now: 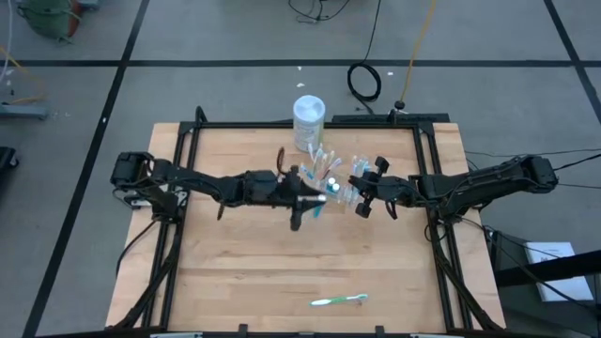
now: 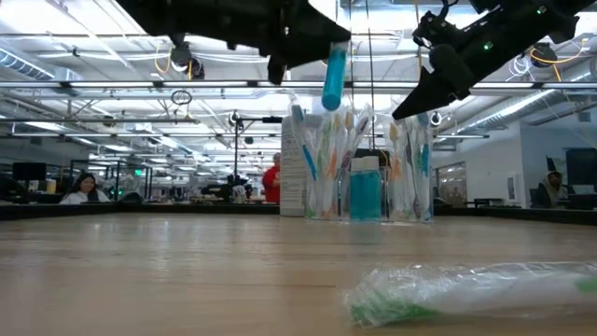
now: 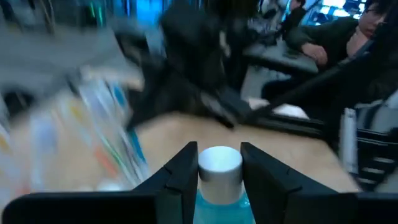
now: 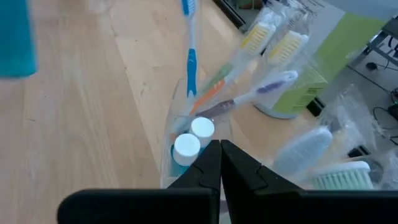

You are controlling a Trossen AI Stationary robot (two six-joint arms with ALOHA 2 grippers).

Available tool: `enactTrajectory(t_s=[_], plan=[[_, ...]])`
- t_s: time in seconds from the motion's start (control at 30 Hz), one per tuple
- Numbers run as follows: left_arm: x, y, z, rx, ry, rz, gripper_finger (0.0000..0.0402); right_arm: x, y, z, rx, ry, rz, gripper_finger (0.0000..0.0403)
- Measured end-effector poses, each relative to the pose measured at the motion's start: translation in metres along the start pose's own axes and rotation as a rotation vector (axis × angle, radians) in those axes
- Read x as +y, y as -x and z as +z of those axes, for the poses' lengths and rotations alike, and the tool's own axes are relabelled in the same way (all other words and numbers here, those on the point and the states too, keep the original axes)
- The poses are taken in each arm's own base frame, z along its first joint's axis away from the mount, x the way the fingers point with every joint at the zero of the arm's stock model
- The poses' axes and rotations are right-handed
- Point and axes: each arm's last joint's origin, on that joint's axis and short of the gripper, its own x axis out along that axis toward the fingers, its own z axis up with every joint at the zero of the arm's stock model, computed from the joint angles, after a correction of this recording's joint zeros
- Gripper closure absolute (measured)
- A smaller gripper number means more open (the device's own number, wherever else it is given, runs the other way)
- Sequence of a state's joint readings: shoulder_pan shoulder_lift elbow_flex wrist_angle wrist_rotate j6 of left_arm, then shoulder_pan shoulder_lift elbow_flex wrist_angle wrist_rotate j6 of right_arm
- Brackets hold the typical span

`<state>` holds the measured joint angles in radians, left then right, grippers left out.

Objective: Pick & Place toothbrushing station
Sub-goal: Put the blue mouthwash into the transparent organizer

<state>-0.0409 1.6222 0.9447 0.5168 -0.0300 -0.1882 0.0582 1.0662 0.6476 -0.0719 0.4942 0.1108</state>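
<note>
The toothbrushing station [image 4: 169,155], a clear holder, stands upright on the table's far middle [image 1: 336,176]. It holds several toothbrushes [image 4: 249,96] and two white-capped blue tubes [image 4: 186,148]. My left gripper [image 3: 219,155] reaches in level from the table's left and is shut on another blue tube [image 2: 333,75], lifted beside the station. My right gripper [image 4: 221,152] comes from the table's right, slanting down, shut, its tips at the station's upper edge [image 2: 403,110]. I cannot tell whether it touches the station. My left gripper pinches the blue tube between its two fingers, by the white cap [image 3: 219,167]. The fingers [image 3: 186,168] come level from the table's left, across the tube. The tube is upright, cap up. Its blue body [image 2: 332,89] hangs below the fingers, clear of the table.
A white canister [image 1: 309,120] stands behind the station at the far edge. A wrapped green toothbrush [image 1: 338,300] lies near the front edge, close to the low camera [image 2: 466,294]. Black frame rails [image 1: 434,225] run along the table's sides. People sit in the room beyond.
</note>
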Motion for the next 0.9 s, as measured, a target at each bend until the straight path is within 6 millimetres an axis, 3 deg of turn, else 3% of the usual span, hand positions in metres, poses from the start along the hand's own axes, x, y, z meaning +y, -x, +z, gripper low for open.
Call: enactTrajectory(t_s=[0.17,0.27,0.4,0.63,0.9], plan=[[0.014,-0.001,0.013,-0.133,-0.234,0.043,0.029,0.0,0.0,0.001,-0.012,0.015,0.0,0.0403],[0.023,-0.008,0.013,-0.226,-0.246,0.086,0.0289,0.0,0.0,0.002,-0.023,0.034,0.002,0.0403],[0.034,-0.021,0.0,-0.282,-0.208,0.148,0.0289,0.0,0.0,0.004,-0.041,0.026,0.004,0.0403],[0.049,-0.062,-0.023,-0.25,-0.289,0.258,0.0289,0.0,0.0,0.004,-0.04,0.026,0.003,0.0403],[0.057,-0.09,-0.026,-0.25,-0.328,0.42,0.0289,0.0,0.0,0.004,-0.038,0.028,0.002,0.0403]])
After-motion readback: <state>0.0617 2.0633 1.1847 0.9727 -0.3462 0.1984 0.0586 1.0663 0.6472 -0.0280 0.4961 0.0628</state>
